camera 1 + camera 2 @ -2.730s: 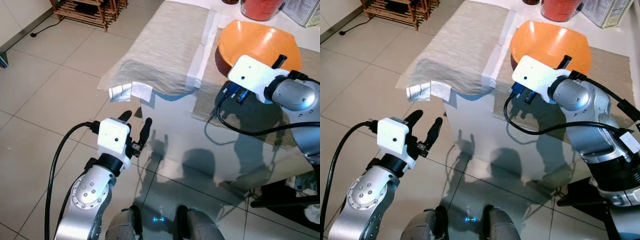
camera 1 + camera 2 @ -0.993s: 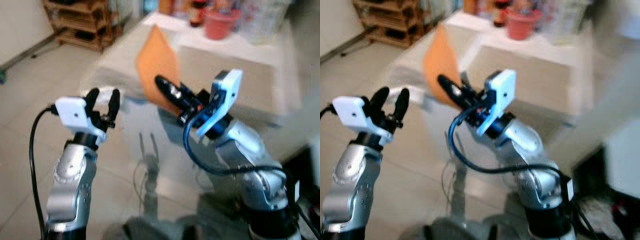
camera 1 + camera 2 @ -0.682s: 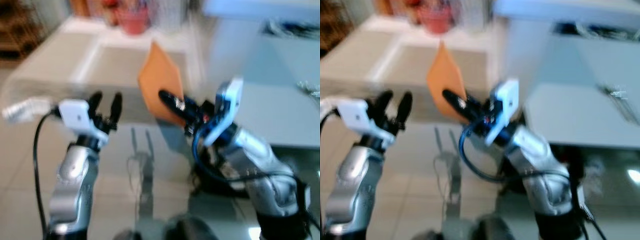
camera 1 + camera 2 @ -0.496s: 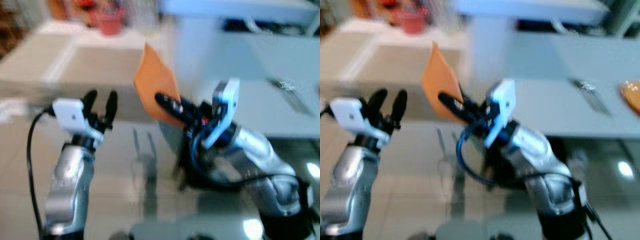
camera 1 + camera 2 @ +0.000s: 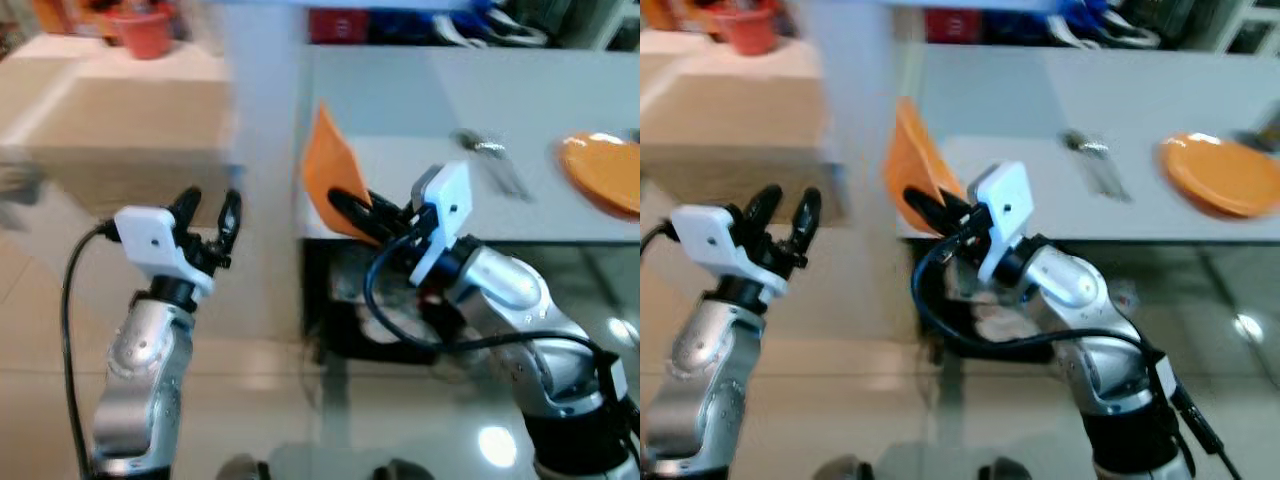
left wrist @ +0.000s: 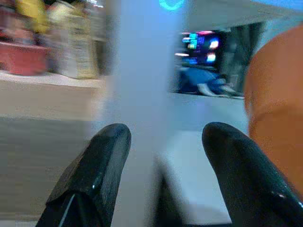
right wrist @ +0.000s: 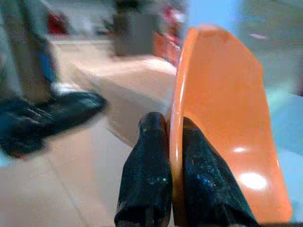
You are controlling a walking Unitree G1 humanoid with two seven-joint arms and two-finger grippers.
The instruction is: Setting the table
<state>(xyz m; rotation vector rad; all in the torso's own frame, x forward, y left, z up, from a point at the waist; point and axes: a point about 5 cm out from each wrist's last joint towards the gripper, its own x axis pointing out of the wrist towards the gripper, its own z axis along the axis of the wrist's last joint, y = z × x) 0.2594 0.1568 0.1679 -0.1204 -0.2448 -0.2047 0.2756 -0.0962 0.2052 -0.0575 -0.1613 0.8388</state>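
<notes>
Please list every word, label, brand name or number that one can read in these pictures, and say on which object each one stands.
No text can be read.
Red box behind the table: a white mark, too blurred to read.
Packages on the counter: print too blurred to read.
Orange bowl in the right gripper, orange plate, left gripper: no lettering seen.

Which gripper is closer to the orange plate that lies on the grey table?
Right. The right gripper, shut on an orange bowl, is at the table's near edge, across from the orange plate. The left gripper is off the grey table, farther away.
</notes>
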